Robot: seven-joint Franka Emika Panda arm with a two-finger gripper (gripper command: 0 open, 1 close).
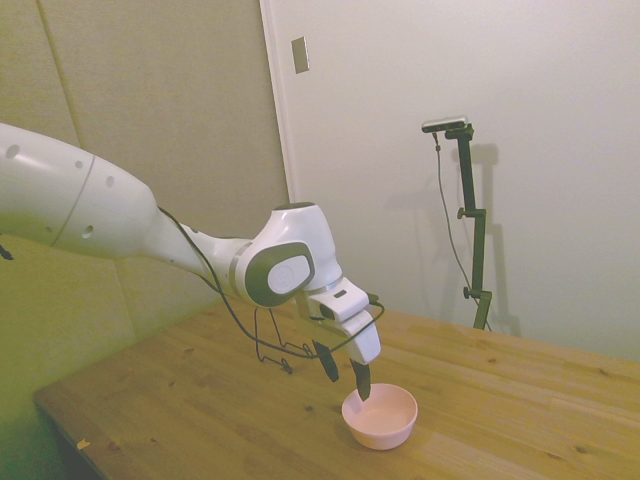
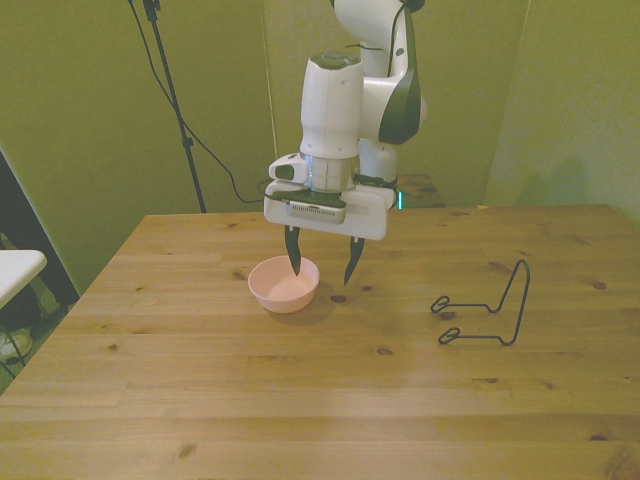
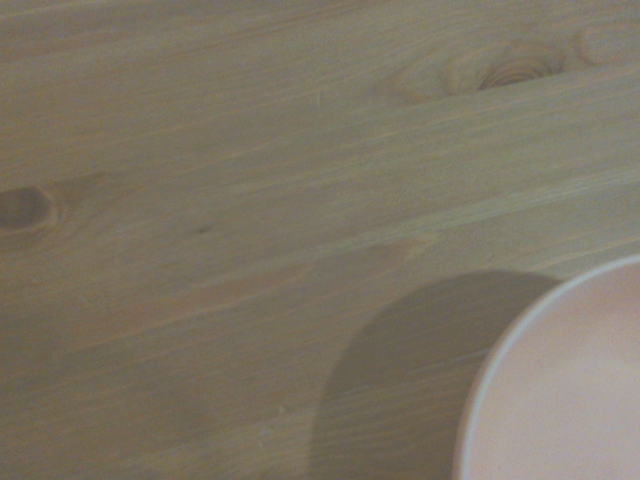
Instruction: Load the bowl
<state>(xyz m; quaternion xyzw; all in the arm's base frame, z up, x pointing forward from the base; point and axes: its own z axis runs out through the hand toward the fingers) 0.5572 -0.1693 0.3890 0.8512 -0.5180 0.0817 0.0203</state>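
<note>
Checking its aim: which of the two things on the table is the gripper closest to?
The pink bowl: the open gripper hangs at its rim, while the black wire rack stands well off toward the front view's right.

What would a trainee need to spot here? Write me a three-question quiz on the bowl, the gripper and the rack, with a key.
1. True or false: the robot's two-finger gripper is shut on the small round pale-pink plastic bowl.
2. Multiple choice: in the front view, the thin black wire rack stands
A. inside the bowl
B. on the wooden table, toward the front view's right of the bowl
C. between the fingers
3. Fill in: the bowl holds ____.

Key
1. False: the fingers are apart, one over the bowl's rim, one beside it.
2. B
3. Nothing; its inside is bare.
</note>
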